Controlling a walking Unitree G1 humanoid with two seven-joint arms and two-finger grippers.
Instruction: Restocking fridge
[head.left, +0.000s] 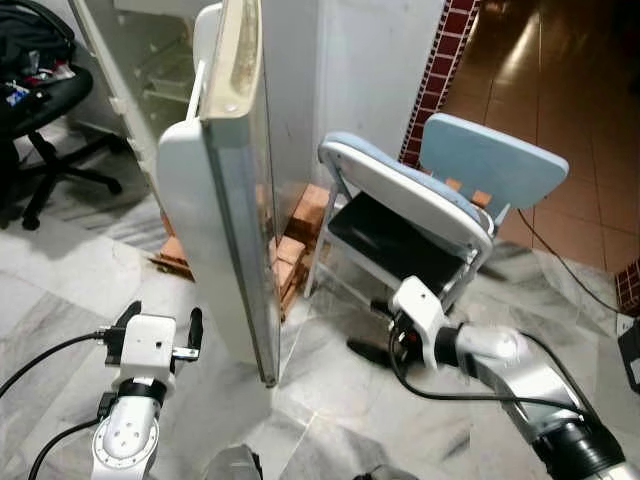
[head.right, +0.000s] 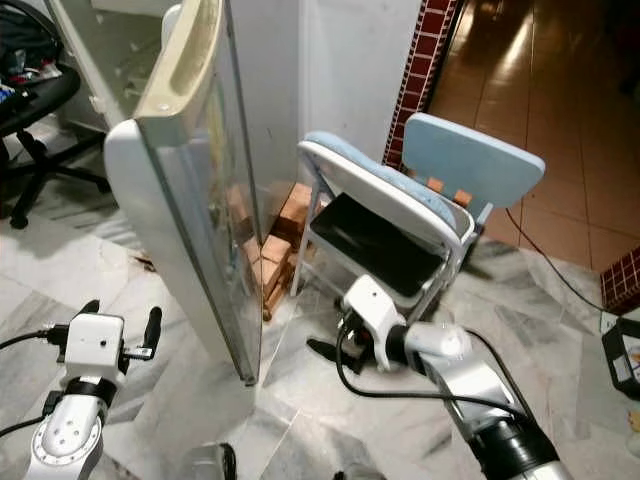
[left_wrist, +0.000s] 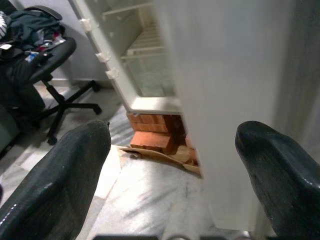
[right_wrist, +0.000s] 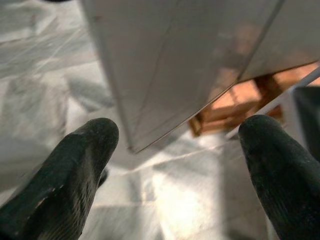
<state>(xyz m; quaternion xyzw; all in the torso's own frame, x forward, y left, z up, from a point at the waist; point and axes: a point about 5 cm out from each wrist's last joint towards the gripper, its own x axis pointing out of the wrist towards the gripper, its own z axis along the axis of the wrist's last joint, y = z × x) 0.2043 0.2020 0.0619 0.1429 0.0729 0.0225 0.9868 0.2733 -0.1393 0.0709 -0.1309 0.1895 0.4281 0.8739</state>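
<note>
The white fridge door (head.left: 225, 190) stands open and is seen nearly edge-on in the middle. Behind it at the upper left is the fridge's inside (left_wrist: 145, 50), with pale bare shelves. My left gripper (head.left: 163, 322) is low on the left, just left of the door's lower edge, with its fingers (left_wrist: 65, 170) spread open and nothing between them. My right gripper (head.left: 372, 328) hangs open to the right of the door, near the floor in front of the chair. It points at the door's bottom corner (right_wrist: 131, 147) and holds nothing.
A folding chair (head.left: 420, 205) with a light blue seat and back stands right of the fridge. Orange bricks (head.left: 300, 225) are stacked under the fridge. A black office chair (head.left: 45, 110) piled with clothes stands at the far left. A cable (head.left: 560, 265) runs over the marble floor.
</note>
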